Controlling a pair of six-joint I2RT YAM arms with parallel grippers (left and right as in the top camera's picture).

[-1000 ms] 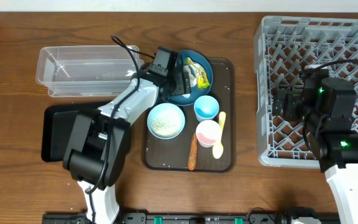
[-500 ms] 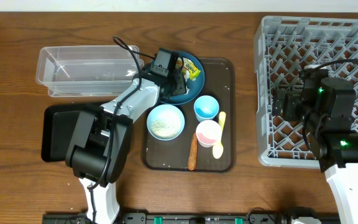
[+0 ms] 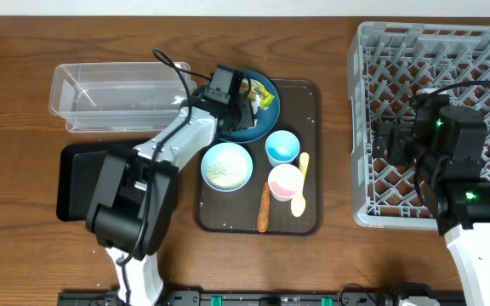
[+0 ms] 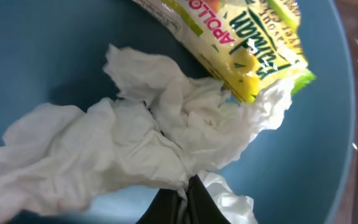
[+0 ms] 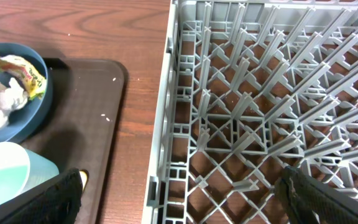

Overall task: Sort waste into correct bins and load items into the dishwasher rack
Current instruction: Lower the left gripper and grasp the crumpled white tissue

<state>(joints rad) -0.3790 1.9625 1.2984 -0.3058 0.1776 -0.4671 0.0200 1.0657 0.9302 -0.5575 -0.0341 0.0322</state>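
Note:
In the left wrist view my left gripper (image 4: pixel 185 194) is shut on a fold of the white crumpled tissue (image 4: pixel 135 140), which lies on the dark blue plate (image 4: pixel 36 56). The yellow-green wrapper (image 4: pixel 247 37) rests against the tissue. From overhead, the left gripper (image 3: pixel 243 102) is over the plate (image 3: pixel 260 121) at the back of the tray. My right gripper (image 5: pixel 185 205) hangs open over the near-left edge of the grey dishwasher rack (image 5: pixel 260 93), holding nothing. The clear tub (image 3: pixel 113 93) and black tray (image 3: pixel 75 174) lie to the left.
The dark brown serving tray (image 3: pixel 309 223) carries a light blue bowl with rice (image 3: pixel 227 165), a light blue cup (image 3: pixel 282 147), a pink cup (image 3: pixel 285 181), a pale yellow spoon (image 3: pixel 300 194) and an orange stick (image 3: pixel 264 208). The rack (image 3: pixel 449 68) fills the right side.
The left jaws have closed onto the tissue on the plate. The wrapper has shifted slightly to the left. The right arm has not moved.

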